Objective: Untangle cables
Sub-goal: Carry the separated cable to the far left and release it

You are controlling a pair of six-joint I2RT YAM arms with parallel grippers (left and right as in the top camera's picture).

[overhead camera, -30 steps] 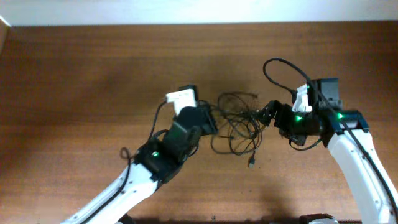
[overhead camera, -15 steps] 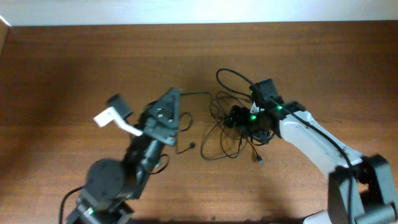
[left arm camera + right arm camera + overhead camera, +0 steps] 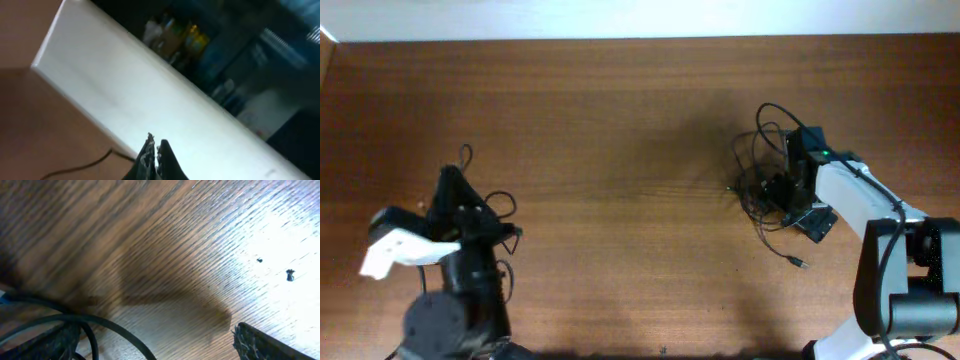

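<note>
- Overhead: only this view shows both arms on the brown table [image 3: 620, 120]. The tangle of cables [image 3: 758, 185] lies at the right of the frame, around the right gripper [image 3: 775, 190]. One strand trails down to a small plug [image 3: 801, 264].
- Overhead: a separate cord [image 3: 502, 203] sits at the lower left, well apart from the tangle, looping beside the left gripper [image 3: 450, 185]. Both pairs of fingers are hidden by the arms, so their opening cannot be read from above.
- Left wrist: the camera is tilted up past a pale edge into a dark, blurred background that the overhead view does not show. The left gripper [image 3: 156, 149] is cut off at the bottom edge, closed down to a sliver. The separate cord [image 3: 85, 164] runs up to its base and appears pinched there, though the contact itself is too dim to see.
- Right wrist: this is a close view of wood grain. The right gripper [image 3: 152, 332] is spread wide, with its fingers [image 3: 257, 342] showing only in the bottom corners. A black loop of the tangle of cables [image 3: 100, 321] curves between them, ungripped.
</note>
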